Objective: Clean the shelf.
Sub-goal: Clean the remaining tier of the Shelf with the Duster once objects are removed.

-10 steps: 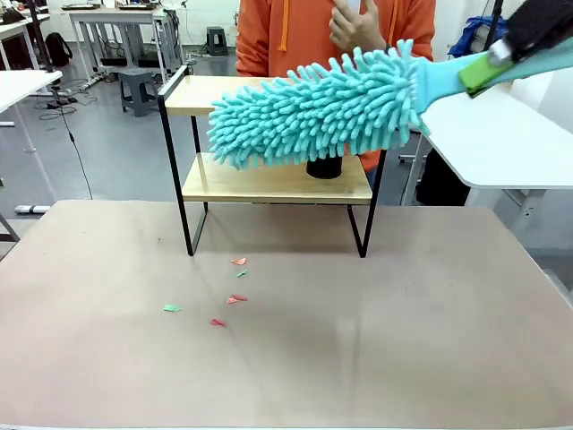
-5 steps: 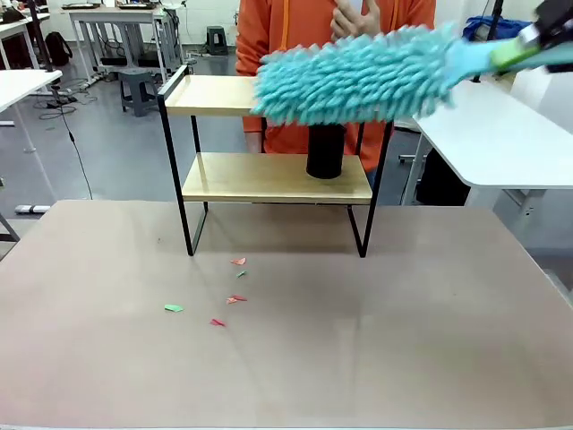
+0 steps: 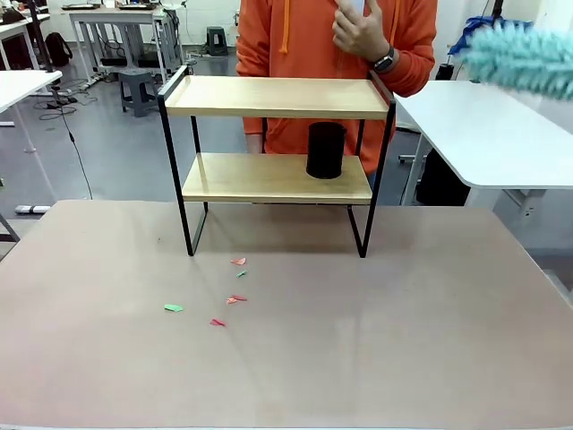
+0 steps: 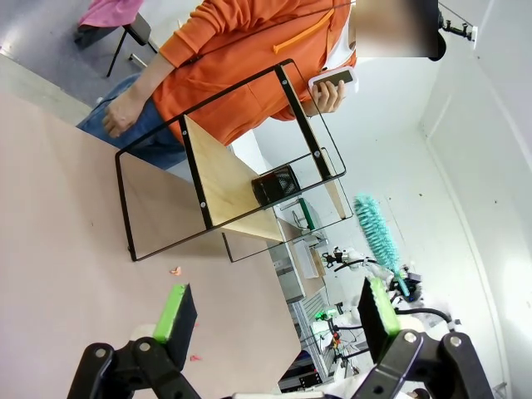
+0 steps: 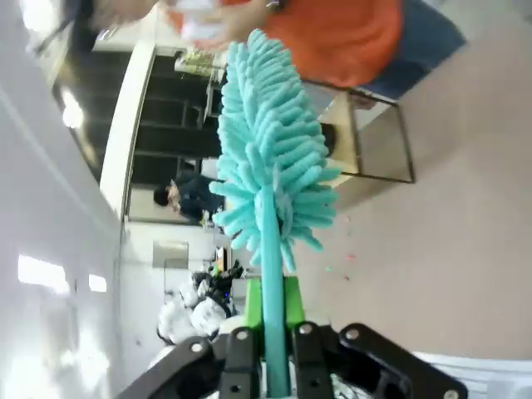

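Observation:
The shelf (image 3: 277,97), a small two-tier rack with light wooden boards and a thin black frame, stands at the table's far side; the left wrist view shows the shelf (image 4: 218,179) tilted. A black cup (image 3: 326,150) sits on its lower board. A fluffy turquoise duster (image 3: 522,57) hangs at the upper right, away from the shelf. In the right wrist view my right gripper (image 5: 269,312) is shut on the duster (image 5: 270,179) by its handle. My left gripper (image 4: 278,314) stands open above the table with nothing between its fingers.
Small red and green scraps (image 3: 235,298) lie on the brown table (image 3: 403,340) in front of the shelf. A person in an orange hoodie (image 3: 313,36) stands behind the shelf holding a phone. A white table (image 3: 497,134) stands at the right.
The duster has swung up and to the right, off the shelf's top board to the picture's upper right corner. The scraps and the cup have not moved.

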